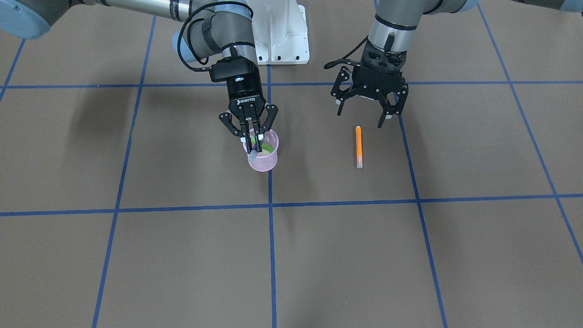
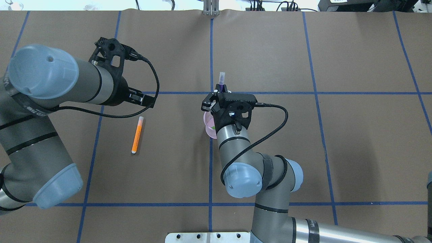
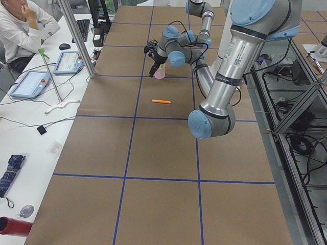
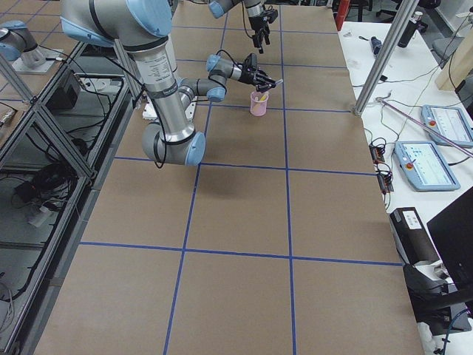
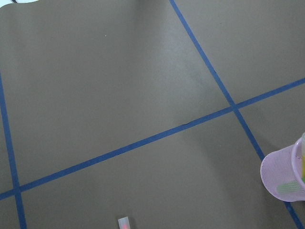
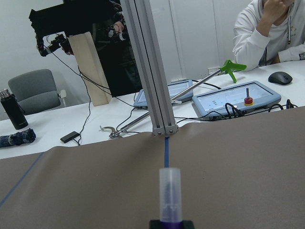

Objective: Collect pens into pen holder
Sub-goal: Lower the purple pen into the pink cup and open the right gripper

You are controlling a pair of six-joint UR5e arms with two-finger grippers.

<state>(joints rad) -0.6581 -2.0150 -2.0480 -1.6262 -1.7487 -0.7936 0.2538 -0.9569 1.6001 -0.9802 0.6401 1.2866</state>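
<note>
overhead exterior makes the split clear: the right arm (image 2: 233, 145) works the middle and the left arm (image 2: 77, 82) covers its own side. the right gripper (image 1: 253, 135) is clamped on the purple pen (image 6: 170, 198) right over the holder (image 1: 264, 160). the pen lies close to level with its cap pointing away from the robot, so i'd say it's lined up for the drop but needs to tip or let go over the mouth. the left gripper (image 1: 360, 116) hangs high up and a little to the side of the orange pen (image 1: 359, 146), jaws spread wide with nothing in them, so it looks queued for the next pick. that orange pen lies flat on the table, well apart from the holder. a green pen (image 1: 269, 147) and something yellow sit inside the mesh.

the table (image 1: 182, 255) is plain brown with blue tape lines (image 1: 272, 237) in a grid. past the far edge there's a white desk (image 6: 71, 133) with tablets (image 6: 236, 98), a mouse (image 6: 279, 77) and a person (image 6: 267, 33) sitting.
</note>
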